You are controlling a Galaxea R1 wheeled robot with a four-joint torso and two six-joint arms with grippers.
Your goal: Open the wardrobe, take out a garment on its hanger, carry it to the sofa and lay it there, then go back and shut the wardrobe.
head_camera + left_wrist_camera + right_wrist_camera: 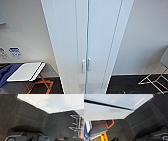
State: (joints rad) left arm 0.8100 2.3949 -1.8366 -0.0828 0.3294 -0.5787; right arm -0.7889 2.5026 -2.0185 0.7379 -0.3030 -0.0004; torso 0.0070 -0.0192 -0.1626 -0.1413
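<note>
The wardrobe (86, 37) stands straight ahead, tall, narrow and white, with both doors shut. Its two small white handles (85, 65) sit side by side at the centre seam. The garment and the hanger are hidden behind the doors. In the left wrist view the wardrobe's foot (53, 102) meets the dark floor, and dark parts of my left arm (31, 137) hang low over that floor. The right wrist view looks along the wardrobe's white front (109, 107), where a dark seam runs between the panels.
A folding stand with orange legs (37, 83) carries a white board (25, 71) and a blue cloth (5, 73) left of the wardrobe. A white wire-frame chair (155, 80) stands on the right. Dark carpet (25, 116) covers the floor, and pale walls flank the wardrobe.
</note>
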